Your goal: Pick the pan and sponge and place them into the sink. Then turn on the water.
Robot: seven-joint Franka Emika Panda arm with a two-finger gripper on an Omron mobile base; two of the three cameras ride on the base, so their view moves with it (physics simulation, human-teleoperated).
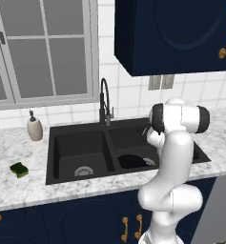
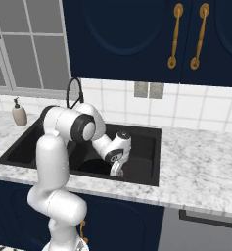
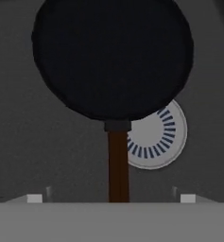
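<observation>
The black pan (image 3: 112, 56) lies on the floor of the right basin of the sink (image 1: 76, 129), partly covering that basin's grey drain (image 3: 158, 137); in the left base view the pan (image 1: 130, 161) shows as a dark round shape. Its brown handle (image 3: 118, 165) runs back between my fingertips (image 3: 34, 198), which stand wide apart and do not touch it. My gripper (image 3: 111, 198) is open just above the handle, low inside the right basin (image 2: 147, 147). The sponge (image 1: 19, 169) rests on the counter left of the sink. No stream falls from the faucet (image 1: 105, 101).
A beige soap dispenser (image 1: 35, 127) stands on the marble counter behind the sponge, left of the sink. The left basin has its own drain (image 1: 84, 170). Dark blue wall cabinets (image 1: 176, 33) hang above the right side, and a window (image 1: 43, 47) sits behind the faucet.
</observation>
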